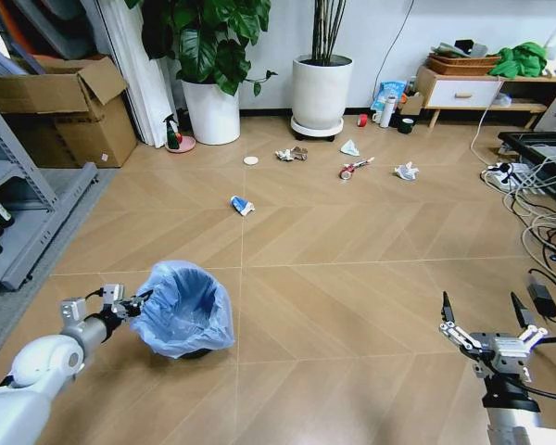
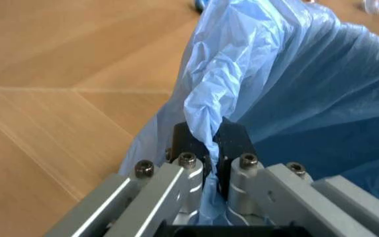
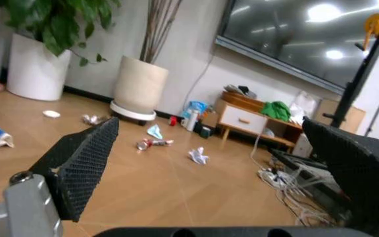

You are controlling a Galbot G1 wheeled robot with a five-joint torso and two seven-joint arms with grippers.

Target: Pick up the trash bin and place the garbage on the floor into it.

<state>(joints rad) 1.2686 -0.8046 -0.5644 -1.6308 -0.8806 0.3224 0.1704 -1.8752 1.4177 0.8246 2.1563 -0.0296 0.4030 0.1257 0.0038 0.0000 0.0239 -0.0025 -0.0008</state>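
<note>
Over the floor (image 1: 352, 278), left hand (image 1: 141, 302) clamped on trash bin (image 1: 183, 311) rim.

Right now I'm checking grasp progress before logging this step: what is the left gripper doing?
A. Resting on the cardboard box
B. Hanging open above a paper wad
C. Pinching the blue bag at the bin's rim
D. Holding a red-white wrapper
C: the left gripper has its dark fingers closed on the light-blue bag at the rim of the trash bin, while the right gripper is open.
</note>
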